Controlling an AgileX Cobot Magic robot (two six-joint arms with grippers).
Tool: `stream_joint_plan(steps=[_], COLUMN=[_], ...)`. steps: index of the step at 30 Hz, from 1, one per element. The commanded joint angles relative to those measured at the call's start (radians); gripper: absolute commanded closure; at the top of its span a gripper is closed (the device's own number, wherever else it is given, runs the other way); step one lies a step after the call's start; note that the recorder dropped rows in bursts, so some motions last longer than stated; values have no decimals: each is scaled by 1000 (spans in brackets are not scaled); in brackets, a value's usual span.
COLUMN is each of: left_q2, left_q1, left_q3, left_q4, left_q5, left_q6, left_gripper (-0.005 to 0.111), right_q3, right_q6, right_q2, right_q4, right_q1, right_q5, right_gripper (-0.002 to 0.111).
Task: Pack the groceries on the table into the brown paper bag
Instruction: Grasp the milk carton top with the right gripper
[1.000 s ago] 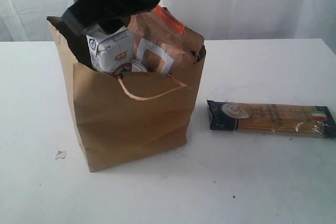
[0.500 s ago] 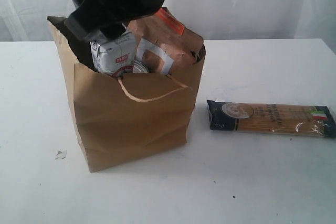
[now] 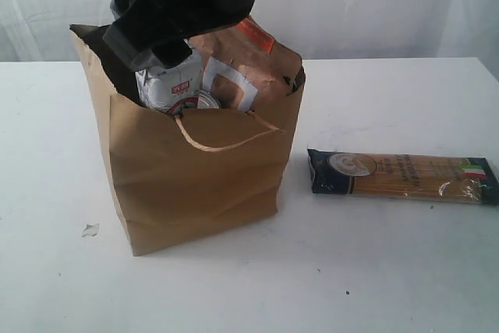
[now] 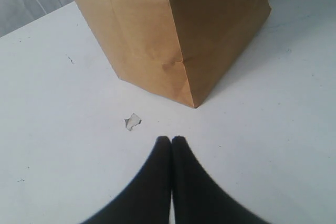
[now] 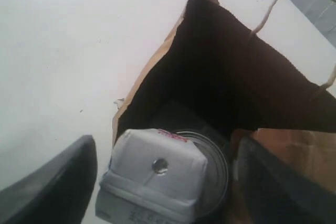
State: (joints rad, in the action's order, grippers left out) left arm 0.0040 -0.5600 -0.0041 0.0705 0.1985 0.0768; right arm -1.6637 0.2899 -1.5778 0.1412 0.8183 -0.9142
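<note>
R end effector [image 5: 165, 153] gapes wide, empty, astride carton [image 3: 168, 83] upright in bag [image 3: 195, 169], prob. to grip and set lower. L end effector [image 4: 171, 140] shut, empty, beside bag. Spaghetti [image 3: 401, 175] outside bag, unpacked.

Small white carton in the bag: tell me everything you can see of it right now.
The small white-blue carton is a white paperboard box with blue print, a small red label and a round spot on its folded top. It stands roughly upright, leaning slightly, inside the brown paper bag, its top above the front rim. The pull-tab can sits right against it. The right gripper straddles it, jaws open, touching neither side.
</note>
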Motion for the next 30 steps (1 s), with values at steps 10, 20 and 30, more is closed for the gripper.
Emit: stream_joint_plan(steps=[10, 20, 30], left_q2=[-4, -4, -4], left_q1=[-1, -1, -1], left_q3=[4, 4, 4], left_q4=[-5, -5, -5], left_q5=[1, 1, 1], left_q6=[-2, -2, -2], left_gripper=[106, 106, 106], right_q3=[-1, -1, -1], right_q6=[-43, -43, -23], right_q2=[-42, -58, -53], right_q4=[0, 3, -1], right_q1=[1, 1, 1], right_q5=[-33, 33, 128], right_gripper=[39, 83, 108])
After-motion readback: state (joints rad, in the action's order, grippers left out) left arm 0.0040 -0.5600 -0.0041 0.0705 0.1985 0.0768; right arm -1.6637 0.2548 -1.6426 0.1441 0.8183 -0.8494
